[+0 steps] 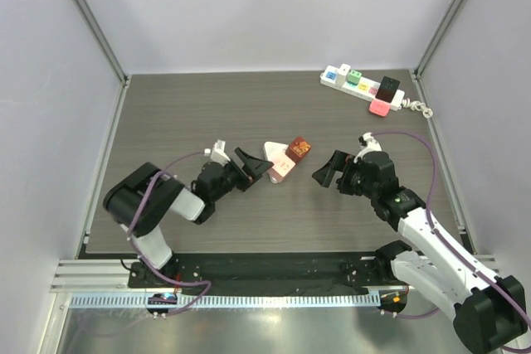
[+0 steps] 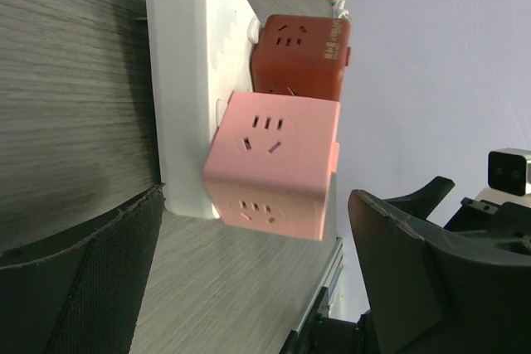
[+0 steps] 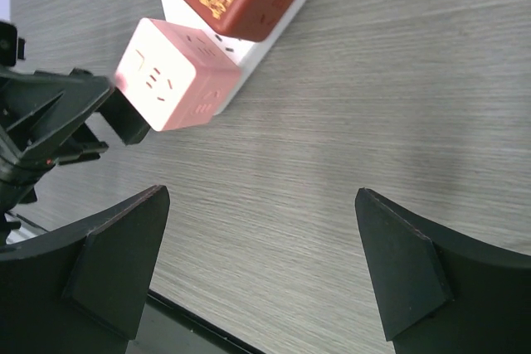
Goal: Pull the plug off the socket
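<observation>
Left wrist view: the left gripper is spread wide and holds nothing. It is rolled on its side, so one of its fingers lies low by the table and the other stands above cube height.

Directly ahead, in line with the gap, is the pink cube plug. It is seated in the near end of the white socket plate. The plate lies flat on the table with its long axis running away from this gripper, and a red-brown cube plug sits in its far end, just beside the pink one.

Both cubes stand up off the plate face, so the extraction axis is judged to be upward, away from the table.

The right gripper is also spread wide and empty. It faces the same plate from the opposite side, with bare table between.

- The left arm is the nearer of the two. In the right wrist view one left fingertip is just beside the pink cube; contact cannot be confirmed.
- Nothing visibly pins the plate, so it may lift with the plug unless restrained.
- Room is open above and on both sides of the plate.

A power strip lies well apart at the far right corner, close to the walls.
</observation>
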Controlling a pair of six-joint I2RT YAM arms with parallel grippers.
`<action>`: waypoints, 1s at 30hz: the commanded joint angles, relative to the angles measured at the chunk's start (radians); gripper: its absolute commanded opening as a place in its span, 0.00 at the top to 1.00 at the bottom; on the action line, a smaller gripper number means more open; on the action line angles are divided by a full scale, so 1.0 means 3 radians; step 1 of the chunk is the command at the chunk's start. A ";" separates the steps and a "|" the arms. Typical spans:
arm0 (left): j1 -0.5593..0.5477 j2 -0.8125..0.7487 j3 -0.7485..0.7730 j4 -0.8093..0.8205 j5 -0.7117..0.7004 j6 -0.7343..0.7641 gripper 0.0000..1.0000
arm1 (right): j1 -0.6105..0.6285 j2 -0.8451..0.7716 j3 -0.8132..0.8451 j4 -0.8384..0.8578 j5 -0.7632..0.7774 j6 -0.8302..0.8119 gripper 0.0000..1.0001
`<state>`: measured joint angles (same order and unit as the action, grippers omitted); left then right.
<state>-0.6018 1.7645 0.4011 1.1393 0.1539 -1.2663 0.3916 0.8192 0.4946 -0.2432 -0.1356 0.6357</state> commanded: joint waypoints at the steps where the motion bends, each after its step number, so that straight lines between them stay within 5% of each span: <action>1: 0.0027 -0.0501 -0.0288 -0.0141 -0.0405 0.0166 0.08 | 0.0019 0.0040 0.0162 0.0064 -0.0043 -0.0053 0.00; 4: 0.0170 -0.0894 -0.0162 -0.0690 -0.0411 0.0370 0.02 | 0.0014 0.0183 0.0182 0.0120 -0.0273 -0.0104 0.00; 10: 0.0671 -0.0841 0.0625 -0.1409 0.0554 0.0754 0.00 | 0.0019 0.0337 0.0100 0.0584 -0.0764 -0.0003 0.00; 17: 0.1167 0.0141 0.0938 -0.0215 0.1506 0.0382 0.04 | 0.0019 0.0429 0.0039 0.0790 -0.0832 0.0085 0.00; 20: 0.1162 0.0601 0.0938 0.0481 0.1634 0.0075 0.21 | 0.0019 0.0490 0.0044 0.0790 -0.0811 0.0059 0.00; 26: 0.1009 0.0842 0.0938 0.0636 0.1507 0.0017 0.12 | 0.0014 0.0537 0.0069 0.0959 -0.0852 0.0059 0.00; 30: 0.0922 0.0898 0.0933 0.0436 0.1374 0.0039 0.16 | 0.0019 0.0506 0.0085 0.0954 -0.0785 0.0090 0.00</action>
<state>-0.3050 2.0392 0.6769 1.2076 0.5835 -1.2518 0.3916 0.9779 0.5056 -0.0086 -0.3695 0.6537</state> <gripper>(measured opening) 0.861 0.996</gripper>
